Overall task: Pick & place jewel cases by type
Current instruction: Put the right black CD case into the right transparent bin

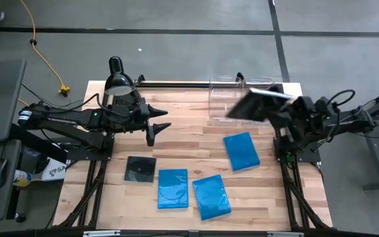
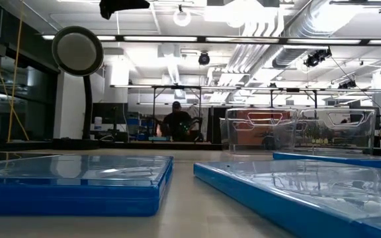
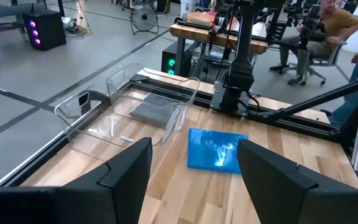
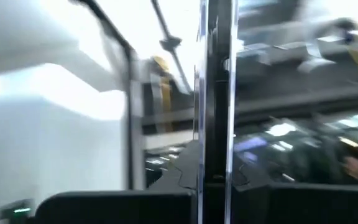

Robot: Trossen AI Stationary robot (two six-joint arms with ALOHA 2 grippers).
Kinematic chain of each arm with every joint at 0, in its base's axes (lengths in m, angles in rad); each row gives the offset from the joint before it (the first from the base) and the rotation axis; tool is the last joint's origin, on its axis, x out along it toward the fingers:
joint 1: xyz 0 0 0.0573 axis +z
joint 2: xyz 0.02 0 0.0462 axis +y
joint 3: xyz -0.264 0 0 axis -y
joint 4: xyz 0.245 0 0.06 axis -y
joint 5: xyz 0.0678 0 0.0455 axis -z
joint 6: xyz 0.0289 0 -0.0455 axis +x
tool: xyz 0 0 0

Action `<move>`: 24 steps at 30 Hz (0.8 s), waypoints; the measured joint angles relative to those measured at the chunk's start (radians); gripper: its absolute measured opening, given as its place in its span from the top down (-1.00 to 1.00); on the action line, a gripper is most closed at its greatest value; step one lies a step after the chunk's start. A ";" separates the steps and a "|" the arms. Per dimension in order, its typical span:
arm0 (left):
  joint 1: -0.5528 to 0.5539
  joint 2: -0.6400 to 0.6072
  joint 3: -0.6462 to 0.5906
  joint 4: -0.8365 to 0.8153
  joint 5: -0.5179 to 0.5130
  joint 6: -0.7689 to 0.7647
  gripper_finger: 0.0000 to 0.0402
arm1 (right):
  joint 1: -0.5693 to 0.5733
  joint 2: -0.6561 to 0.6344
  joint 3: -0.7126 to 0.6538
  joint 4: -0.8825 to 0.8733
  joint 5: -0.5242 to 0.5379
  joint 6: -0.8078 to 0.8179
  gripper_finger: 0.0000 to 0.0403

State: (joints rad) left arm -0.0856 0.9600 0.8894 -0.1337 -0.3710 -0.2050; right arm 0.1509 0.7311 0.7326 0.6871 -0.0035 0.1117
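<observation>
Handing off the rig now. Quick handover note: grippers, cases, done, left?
Right gripper: shut on a black jewel case, held in the air beside the clear bins at the table's far edge.
Left gripper: open, empty, hovering over the table's left side.
Done: one dark case already lies in a bin.
Left: drop the held case; one black case and three blue cases still lie on the table.
</observation>
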 joint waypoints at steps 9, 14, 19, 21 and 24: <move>0.000 0.000 0.000 -0.008 0.002 0.026 -0.17 | 0.001 0.002 0.000 0.170 -0.588 0.000 1.00; 0.000 0.000 0.000 -0.030 0.002 0.026 -0.17 | 0.001 0.002 0.000 0.180 -0.760 -0.050 1.00; 0.000 0.000 0.000 -0.069 0.003 0.018 -0.17 | 0.001 0.003 0.000 0.162 -0.771 -0.068 1.00; 0.000 0.000 0.000 -0.074 0.006 0.015 -0.17 | 0.001 0.003 0.000 0.157 -0.771 -0.068 1.00; 0.000 0.000 0.000 -0.078 0.025 0.014 -0.17 | 0.001 0.002 0.000 0.139 -0.770 -0.067 1.00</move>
State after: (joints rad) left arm -0.0856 0.9600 0.8894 -0.2122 -0.3461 -0.1912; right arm 0.1516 0.7334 0.7326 0.8256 -0.7733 0.0449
